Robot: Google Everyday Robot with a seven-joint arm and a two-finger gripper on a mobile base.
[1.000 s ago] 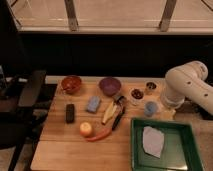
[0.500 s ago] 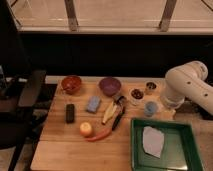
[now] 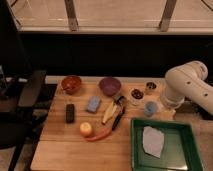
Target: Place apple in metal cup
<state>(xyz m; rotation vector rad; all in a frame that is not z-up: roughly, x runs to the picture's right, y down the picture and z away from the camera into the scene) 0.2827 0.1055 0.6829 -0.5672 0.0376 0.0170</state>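
Bright windows point(image 3: 120, 12) are glowing at twelve o'clock; a dark chair point(image 3: 29, 89) is standing at nine beside the wooden table point(image 3: 55, 155)

apple point(image 3: 86, 129): front left on table point(image 3: 60, 150), just behind carrot point(image 3: 100, 135)
metal cup point(image 3: 150, 87): back right, behind other cup point(image 3: 150, 108)
gripper point(image 3: 171, 102): right of other cup
tray point(image 3: 165, 121): front right, cloth point(image 3: 152, 141) in it

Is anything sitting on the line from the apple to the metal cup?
Yes. From the apple up-right to the metal cup lie the banana, a dark-handled tool and the glass with dark red contents. The gripper is at the right edge of the table, by the light blue cup.
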